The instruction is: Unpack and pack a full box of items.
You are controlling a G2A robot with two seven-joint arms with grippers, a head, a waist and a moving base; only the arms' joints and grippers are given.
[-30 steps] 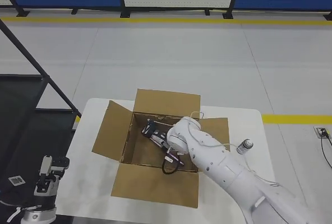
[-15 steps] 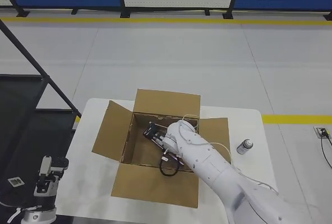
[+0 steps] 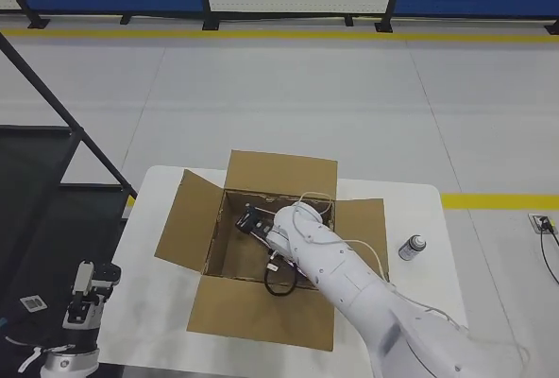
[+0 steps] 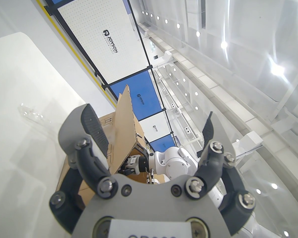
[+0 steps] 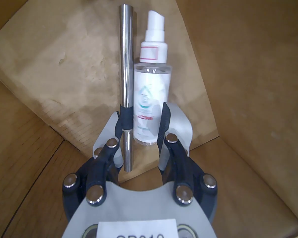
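Right hand (image 5: 142, 117): down inside the cardboard box (image 3: 180, 231), part open around the spray bottle (image 5: 151, 87), steel rod (image 5: 126, 63) alongside.
Left hand (image 4: 149, 115): fingers wide apart, off the bench (image 3: 157, 312) corner.
Small can (image 3: 412, 248): upright on the bench, beside the box.

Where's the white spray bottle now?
The spray bottle is inside the cardboard box in the right wrist view, beside a shiny metal tube at the right gripper.

The top view looks steeply down from above the arms at the table (image 3: 152, 283) and open box (image 3: 279, 170), some way off. The right wrist view sits close inside that box, facing its paper lining. The left wrist view tilts upward — ceiling, wall panels — catching the same box side-on, seemingly from beside the table.
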